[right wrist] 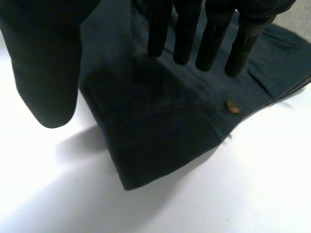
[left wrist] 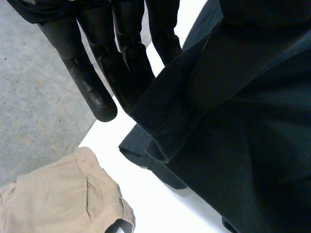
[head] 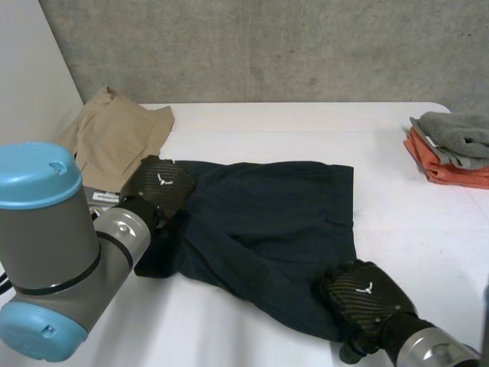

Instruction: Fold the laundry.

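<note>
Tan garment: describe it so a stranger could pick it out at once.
On the white table, look to the far corner on the robot's left. The tan garment lies rumpled there, beyond the dark shorts. It alone is beige; the folded stack opposite is orange and grey.

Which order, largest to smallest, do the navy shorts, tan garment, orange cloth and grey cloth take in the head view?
1. Navy shorts.
2. Tan garment.
3. Orange cloth and grey cloth: their visible areas look alike, so they are left unranked.
</note>
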Robot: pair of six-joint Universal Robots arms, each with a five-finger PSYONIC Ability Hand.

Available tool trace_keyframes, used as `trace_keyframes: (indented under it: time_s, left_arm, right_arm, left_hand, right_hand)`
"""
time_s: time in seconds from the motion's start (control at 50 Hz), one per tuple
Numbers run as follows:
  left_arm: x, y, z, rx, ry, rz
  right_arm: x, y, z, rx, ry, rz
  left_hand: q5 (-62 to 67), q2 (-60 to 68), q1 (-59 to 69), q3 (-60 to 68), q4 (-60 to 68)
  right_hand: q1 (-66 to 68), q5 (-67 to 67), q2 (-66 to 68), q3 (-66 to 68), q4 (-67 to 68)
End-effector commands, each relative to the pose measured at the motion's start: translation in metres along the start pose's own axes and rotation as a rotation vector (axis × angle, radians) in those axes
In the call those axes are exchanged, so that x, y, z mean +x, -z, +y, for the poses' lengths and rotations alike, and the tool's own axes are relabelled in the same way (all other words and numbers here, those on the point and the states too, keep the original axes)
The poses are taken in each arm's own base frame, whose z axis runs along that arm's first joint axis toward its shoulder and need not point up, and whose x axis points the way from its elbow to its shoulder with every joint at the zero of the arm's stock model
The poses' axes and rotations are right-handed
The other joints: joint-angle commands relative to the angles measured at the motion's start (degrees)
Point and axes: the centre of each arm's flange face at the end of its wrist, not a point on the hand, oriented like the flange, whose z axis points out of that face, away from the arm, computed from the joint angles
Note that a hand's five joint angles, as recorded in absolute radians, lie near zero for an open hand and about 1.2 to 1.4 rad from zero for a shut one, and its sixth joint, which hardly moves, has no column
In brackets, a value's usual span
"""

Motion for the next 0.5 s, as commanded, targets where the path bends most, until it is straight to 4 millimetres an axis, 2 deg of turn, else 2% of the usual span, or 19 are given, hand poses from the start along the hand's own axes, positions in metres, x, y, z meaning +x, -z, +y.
trace_keyframes:
  time_s: [0.02,0.06,0.08,0.12,0.14,0.18,0.2,0.28,0.3,0.34,0.36,0.42,0.44,0.5]
  left_arm:
    - [-0.006,-0.003,-0.007,0.011,0.088,-0.023]
    - [-0.006,-0.003,-0.007,0.004,0.102,-0.023]
    - [-0.007,-0.001,-0.007,-0.009,0.112,-0.020]
    - [-0.005,0.005,-0.005,-0.037,0.110,-0.002]
    - [-0.004,0.007,-0.004,-0.049,0.107,0.008]
    - [-0.002,0.021,-0.006,-0.079,0.098,0.040]
    - [-0.002,0.028,-0.009,-0.085,0.094,0.051]
    - [0.007,0.070,-0.011,-0.155,0.072,0.147]
    - [0.009,0.088,-0.010,-0.190,0.064,0.180]
    - [0.010,0.105,-0.008,-0.217,0.051,0.206]
    - [0.012,0.121,-0.006,-0.228,0.027,0.231]
    - [0.017,0.144,-0.003,-0.231,-0.034,0.284]
    - [0.023,0.158,-0.001,-0.219,-0.083,0.326]
    - [0.032,0.175,0.004,-0.201,-0.154,0.392]
  right_arm:
    - [-0.002,-0.023,0.011,-0.027,0.022,0.038]
    - [0.003,-0.028,0.004,0.011,0.024,0.066]
    - [0.005,-0.029,0.001,0.027,0.026,0.078]
    - [0.014,-0.024,-0.017,0.110,0.040,0.126]
    - [0.020,-0.014,-0.037,0.190,0.066,0.153]
    - [0.023,-0.003,-0.053,0.253,0.102,0.180]
    - [0.025,0.010,-0.067,0.293,0.162,0.201]
    - [0.032,0.034,-0.080,0.245,0.302,0.220]
    - [0.036,0.037,-0.081,0.223,0.321,0.227]
    - [0.047,0.043,-0.078,0.123,0.367,0.234]
    - [0.049,0.044,-0.076,0.094,0.379,0.228]
    - [0.051,0.052,-0.061,-0.066,0.452,0.157]
    - [0.050,0.055,-0.057,-0.103,0.473,0.130]
    - [0.050,0.062,-0.046,-0.210,0.530,0.055]
  left_hand:
    - [13.04,11.47,14.67,11.66,11.17]
    - [13.04,11.47,14.67,11.66,11.17]
    - [13.04,11.47,14.67,11.66,11.17]
    - [13.04,11.47,14.67,11.66,11.17]
    - [13.04,11.47,14.67,11.66,11.17]
    - [13.04,11.47,14.67,11.66,11.17]
    - [13.04,11.47,14.67,11.66,11.17]
    - [13.04,11.47,14.67,11.66,11.17]
    - [13.04,11.47,14.67,11.66,11.17]
    - [13.04,11.47,14.67,11.66,11.17]
    - [13.04,11.47,14.67,11.66,11.17]
    - [13.04,11.47,14.67,11.66,11.17]
    - [13.04,11.47,14.67,11.66,11.17]
    - [13.04,11.47,14.67,11.66,11.17]
  right_hand:
    - [31.03,30.32,32.45,31.04,31.03]
    - [55.34,54.64,56.76,55.35,55.35]
    - [55.47,54.76,56.89,55.48,55.47]
    - [55.47,54.77,56.89,55.48,55.47]
    - [55.47,54.77,56.89,55.48,55.47]
    - [55.47,54.77,56.89,55.48,55.47]
    - [55.47,54.77,56.89,55.48,55.47]
    - [55.47,54.77,56.89,55.48,55.47]
    - [55.47,54.77,56.89,55.48,55.47]
    - [55.47,54.77,56.89,55.48,55.47]
    - [55.47,54.77,56.89,55.48,55.47]
    - [55.47,54.77,56.89,55.48,55.47]
    - [55.47,54.77,56.89,55.48,55.47]
    - [55.47,54.77,56.89,55.48,55.47]
